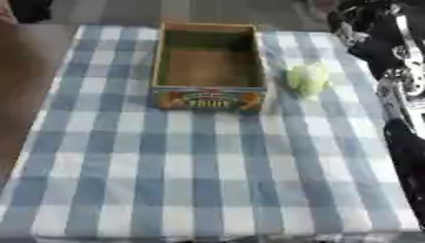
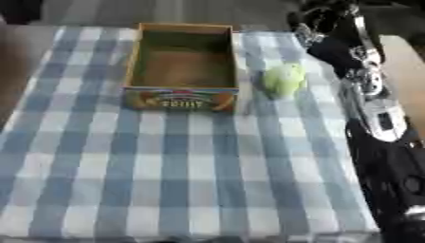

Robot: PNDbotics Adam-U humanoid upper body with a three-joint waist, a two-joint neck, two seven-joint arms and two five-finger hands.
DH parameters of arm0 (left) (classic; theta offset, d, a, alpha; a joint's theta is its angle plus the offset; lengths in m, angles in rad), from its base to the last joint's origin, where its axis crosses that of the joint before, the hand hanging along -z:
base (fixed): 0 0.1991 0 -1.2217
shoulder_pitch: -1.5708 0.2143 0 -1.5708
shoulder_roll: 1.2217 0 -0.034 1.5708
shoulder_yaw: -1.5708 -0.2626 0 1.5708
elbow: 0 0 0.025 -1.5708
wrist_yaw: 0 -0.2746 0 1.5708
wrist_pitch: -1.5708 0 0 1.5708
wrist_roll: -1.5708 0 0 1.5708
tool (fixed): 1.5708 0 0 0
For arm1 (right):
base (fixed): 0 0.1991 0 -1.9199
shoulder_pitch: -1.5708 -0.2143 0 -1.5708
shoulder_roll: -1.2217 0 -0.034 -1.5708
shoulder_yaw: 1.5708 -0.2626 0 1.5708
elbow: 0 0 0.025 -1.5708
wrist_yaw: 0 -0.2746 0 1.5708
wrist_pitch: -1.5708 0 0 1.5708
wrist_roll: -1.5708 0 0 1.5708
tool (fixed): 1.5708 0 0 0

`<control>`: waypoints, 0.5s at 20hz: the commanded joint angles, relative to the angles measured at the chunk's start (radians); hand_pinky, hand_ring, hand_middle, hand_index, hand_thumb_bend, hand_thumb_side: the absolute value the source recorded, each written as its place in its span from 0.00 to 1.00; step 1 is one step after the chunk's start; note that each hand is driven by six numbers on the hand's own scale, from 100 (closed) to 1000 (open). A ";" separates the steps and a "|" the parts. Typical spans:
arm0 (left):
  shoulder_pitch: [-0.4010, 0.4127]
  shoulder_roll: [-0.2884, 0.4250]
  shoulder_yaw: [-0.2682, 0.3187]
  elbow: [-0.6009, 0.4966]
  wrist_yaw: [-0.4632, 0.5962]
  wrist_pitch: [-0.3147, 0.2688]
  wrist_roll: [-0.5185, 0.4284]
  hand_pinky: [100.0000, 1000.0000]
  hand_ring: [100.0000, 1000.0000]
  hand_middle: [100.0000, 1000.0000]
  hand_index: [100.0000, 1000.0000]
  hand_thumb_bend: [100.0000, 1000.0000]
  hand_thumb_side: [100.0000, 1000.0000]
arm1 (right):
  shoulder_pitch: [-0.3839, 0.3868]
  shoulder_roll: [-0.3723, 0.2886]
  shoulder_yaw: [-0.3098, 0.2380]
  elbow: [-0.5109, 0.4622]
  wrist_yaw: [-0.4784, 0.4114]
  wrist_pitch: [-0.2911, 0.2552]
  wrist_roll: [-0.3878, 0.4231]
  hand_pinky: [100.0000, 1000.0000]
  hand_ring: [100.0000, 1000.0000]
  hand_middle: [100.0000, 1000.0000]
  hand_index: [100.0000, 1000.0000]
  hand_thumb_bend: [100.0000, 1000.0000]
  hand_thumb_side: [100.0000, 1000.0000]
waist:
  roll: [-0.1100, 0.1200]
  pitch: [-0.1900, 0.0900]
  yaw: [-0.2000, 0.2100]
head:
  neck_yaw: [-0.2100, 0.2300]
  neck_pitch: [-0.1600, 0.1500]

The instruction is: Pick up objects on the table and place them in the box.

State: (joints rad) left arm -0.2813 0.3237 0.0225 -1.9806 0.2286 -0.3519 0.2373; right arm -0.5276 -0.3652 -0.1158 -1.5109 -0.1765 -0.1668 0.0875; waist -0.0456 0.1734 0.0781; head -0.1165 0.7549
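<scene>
Our right hand (image 2: 319, 16) is sitting at the upper right of the frame, at the end of the arm (image 2: 374, 118) running down the right edge; we cannot tell how its fingers are set. Our left hand is not showing. The pale green object (image 2: 283, 79) is lying on the checked cloth (image 2: 191, 166), right of centre, just beside the box (image 2: 137, 57) but apart from its wall. The box looks empty. We are judging the reach as the step in hand: we should be coming down over the object from above, closing around its middle, and keeping clear of the box rim before lifting across.
</scene>
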 commanded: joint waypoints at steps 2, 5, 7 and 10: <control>-0.005 0.008 -0.005 -0.019 0.002 0.000 -0.004 0.59 0.51 0.55 0.67 0.00 0.56 | -0.043 -0.043 0.009 0.007 0.020 -0.001 0.013 0.48 0.48 0.53 0.67 0.35 0.04 | 0.000 -0.020 0.005 | -0.005 -0.001; -0.003 0.007 -0.006 -0.019 0.006 -0.001 -0.005 0.59 0.51 0.55 0.68 0.00 0.56 | -0.111 -0.074 0.022 0.068 0.060 0.010 0.028 0.48 0.49 0.55 0.68 0.36 0.03 | 0.000 -0.026 0.009 | -0.005 0.001; 0.000 0.010 -0.008 -0.019 0.007 0.001 -0.008 0.59 0.51 0.55 0.68 0.00 0.56 | -0.156 -0.098 0.036 0.113 0.088 0.017 0.047 0.49 0.50 0.56 0.70 0.36 0.03 | -0.001 -0.031 0.011 | -0.007 0.005; 0.002 0.010 -0.009 -0.019 0.011 0.001 -0.010 0.59 0.51 0.55 0.68 0.00 0.56 | -0.225 -0.128 0.065 0.184 0.132 0.033 0.082 0.53 0.57 0.65 0.75 0.36 0.06 | -0.003 -0.038 0.014 | -0.011 0.007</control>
State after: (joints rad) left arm -0.2729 0.3237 0.0156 -1.9806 0.2347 -0.3500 0.2314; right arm -0.7279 -0.4494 -0.0565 -1.3428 -0.0666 -0.1376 0.1561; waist -0.0514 0.1509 0.0924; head -0.1240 0.7557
